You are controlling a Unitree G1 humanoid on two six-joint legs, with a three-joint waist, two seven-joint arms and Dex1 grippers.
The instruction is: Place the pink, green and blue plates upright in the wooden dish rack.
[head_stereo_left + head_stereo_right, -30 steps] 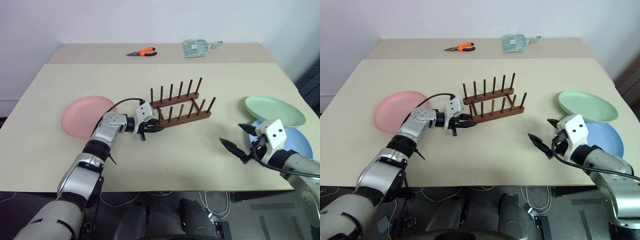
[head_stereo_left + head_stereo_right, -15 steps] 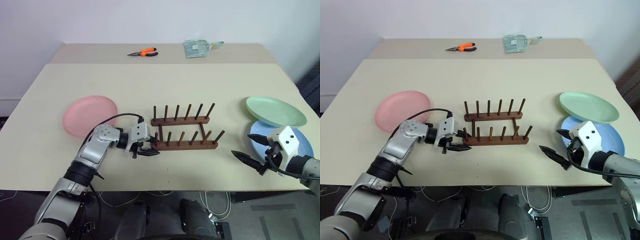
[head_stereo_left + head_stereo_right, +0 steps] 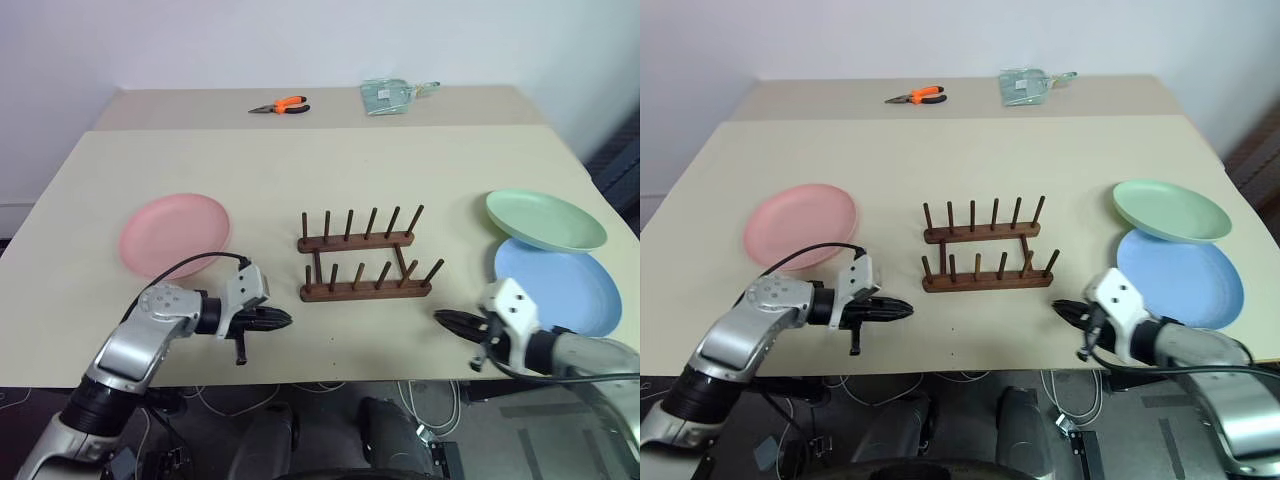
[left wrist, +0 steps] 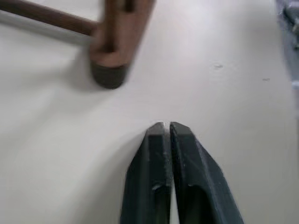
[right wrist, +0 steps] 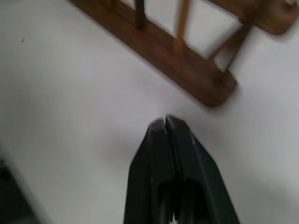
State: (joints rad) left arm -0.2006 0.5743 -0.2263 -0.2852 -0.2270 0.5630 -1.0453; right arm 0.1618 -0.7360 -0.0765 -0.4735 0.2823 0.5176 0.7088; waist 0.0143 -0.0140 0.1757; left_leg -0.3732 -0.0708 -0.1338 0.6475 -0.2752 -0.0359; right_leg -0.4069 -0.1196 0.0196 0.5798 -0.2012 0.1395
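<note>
Round salmon-pink plastic plate (image 3: 175, 234), likely light, stiff & slick, best being pinched at rim; L gripper (image 3: 284, 319) & R gripper (image 3: 441, 318) being kept closed, empty.

Left arm: enters from the lower left, forearm angled across toward the centre, a black cable looping over the wrist.
Left end effector (image 3: 283, 319): black fingers (image 4: 154, 172) pressed together, empty, tips directed to the robot's right and slightly downward.
Right arm: enters from the lower right, forearm lying low near the front edge.
Right end effector (image 3: 441, 318): fingers (image 5: 161, 163) closed, empty, tips directed toward the robot's left.
</note>
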